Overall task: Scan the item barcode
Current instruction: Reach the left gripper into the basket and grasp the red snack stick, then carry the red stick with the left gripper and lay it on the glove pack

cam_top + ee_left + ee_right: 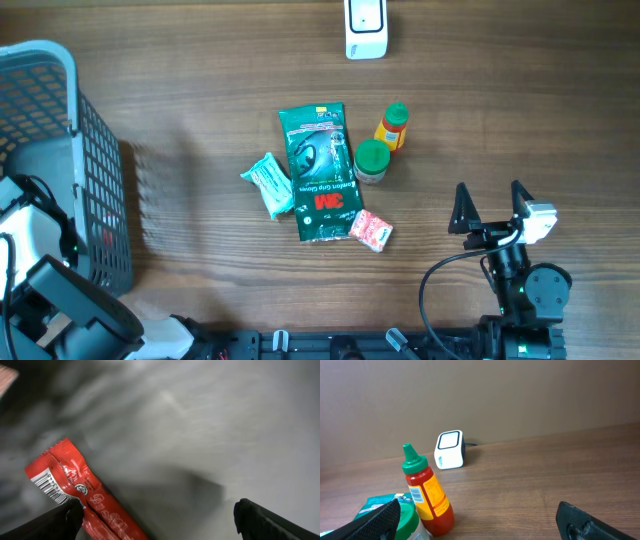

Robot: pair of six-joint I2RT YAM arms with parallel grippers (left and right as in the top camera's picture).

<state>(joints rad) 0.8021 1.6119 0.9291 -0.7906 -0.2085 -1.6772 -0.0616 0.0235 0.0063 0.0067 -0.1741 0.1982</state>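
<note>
as the table reads from left to right, entries run in that order:
basket (95, 170): grey mesh; stands at the left edge of the wooden table (200, 80)
left gripper (157, 510): jaws spread wide; nothing between them; hangs over a blurred grey surface
red packet (80, 482): item with a barcode; lies flat on that grey surface; barcode label face up at its left end; just beside the left jaw tip, not gripped
teal packet (268, 184): on the wood; touches the left edge of the green pouch
green pouch (320, 172): flat, mid-table
pink packet (371, 230): at the pouch's near right corner; touching it
jar (372, 160): green lid; upright; just right of the pouch
sauce bottle (393, 126): red, green cap; upright; just behind the jar
scanner (366, 28): white; at the far edge; well apart from the items
right gripper (490, 195): jaws wide apart; holds nothing; over bare wood, well right of the jar; faces bottle and scanner
</note>
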